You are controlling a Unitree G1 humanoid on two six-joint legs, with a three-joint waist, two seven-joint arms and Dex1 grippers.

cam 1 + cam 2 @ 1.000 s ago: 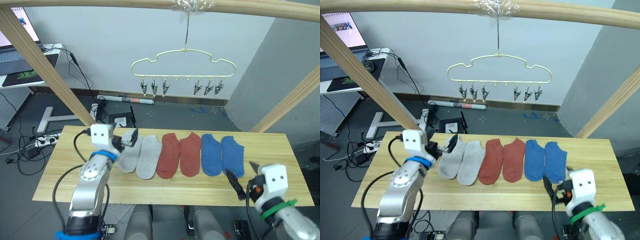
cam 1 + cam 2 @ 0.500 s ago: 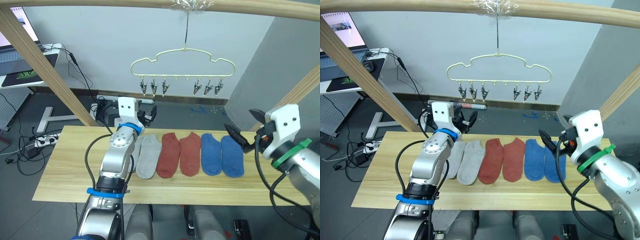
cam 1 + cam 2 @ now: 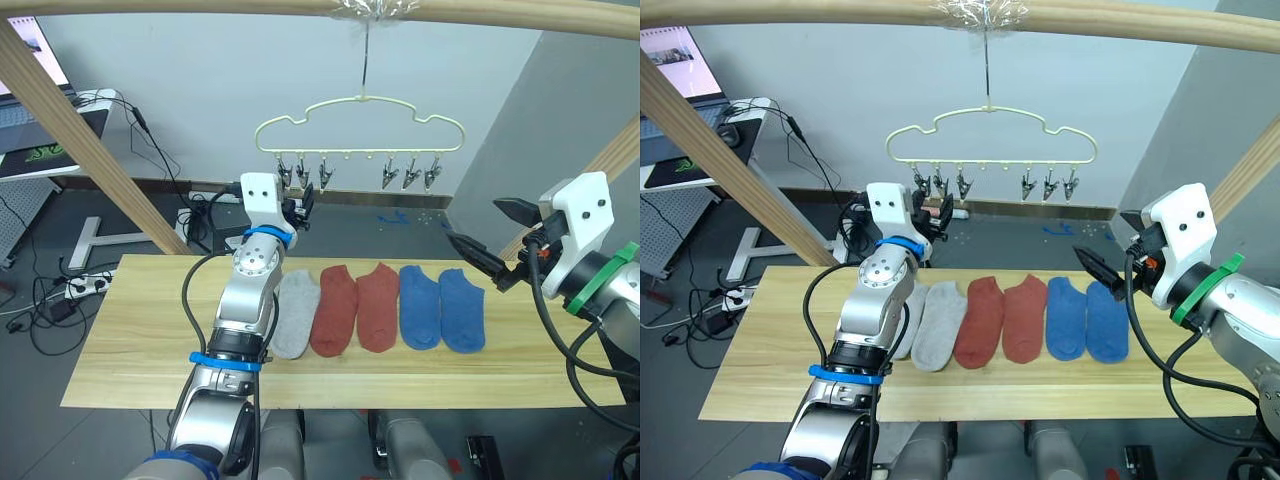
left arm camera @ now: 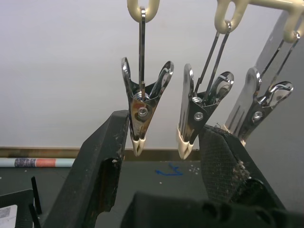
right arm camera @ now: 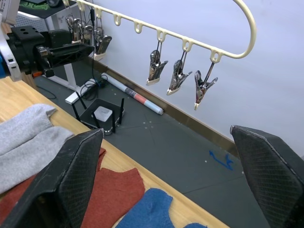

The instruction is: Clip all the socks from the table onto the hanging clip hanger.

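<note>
Left gripper (image 4: 164, 142) jaws gape under the hanger (image 3: 992, 112) — 2 clips (image 4: 142, 107) between them. Right gripper (image 3: 483, 238) jaws spread wide, empty, above the desk (image 3: 120, 340). 6 socks (image 3: 378, 305) lie there, leftmost grey probably half-hidden.

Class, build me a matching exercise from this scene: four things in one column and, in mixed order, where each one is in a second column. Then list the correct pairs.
1. grey socks
2. blue socks
3. clip hanger
4. left gripper

A. hangs from the wooden beam
B. right end of the sock row
C. raised just under the hanger's left clips
D. left end of the sock row

Pairs: 1-D, 2-B, 3-A, 4-C
</note>
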